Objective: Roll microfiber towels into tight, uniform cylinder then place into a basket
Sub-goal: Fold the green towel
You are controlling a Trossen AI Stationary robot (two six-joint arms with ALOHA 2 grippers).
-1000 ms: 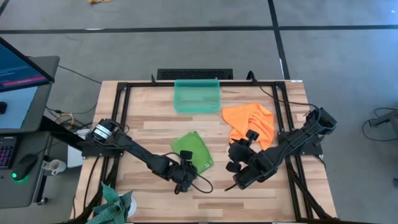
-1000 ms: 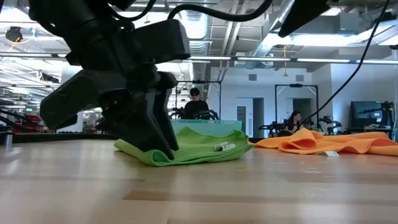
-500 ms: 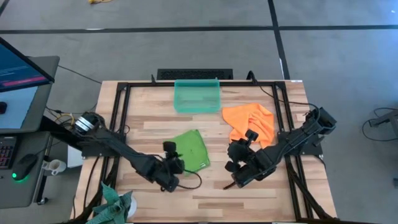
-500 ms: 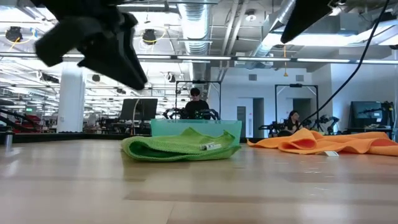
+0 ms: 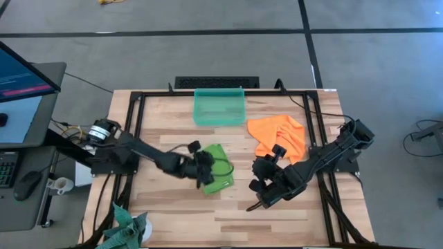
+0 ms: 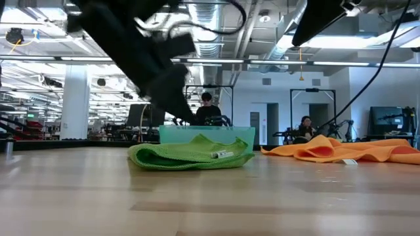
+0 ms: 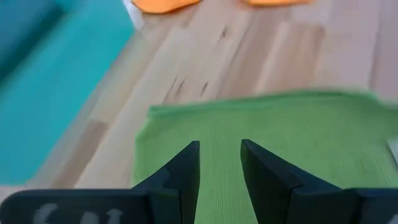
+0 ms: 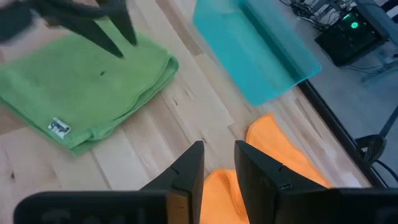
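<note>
The lime green towel lies folded flat on the table's middle, its white tag at one corner. My left gripper hovers open over the towel's left part and touches nothing. Its fingers slant down, above the cloth in the low view. The orange towel lies crumpled at the right. The teal basket stands at the far middle. My right gripper waits open in the air, near and right of the green towel.
A darker teal cloth hangs at the near left corner. A black frame runs along the table's sides. A monitor stands left of the table. People sit in the room behind. Bare wood lies along the near edge.
My left gripper has risen from the green towel's near edge. It swung toward the table's left, then toward the far edge over the towel, rolling its wrist. The towel has stayed folded on the table, shifted a little.
</note>
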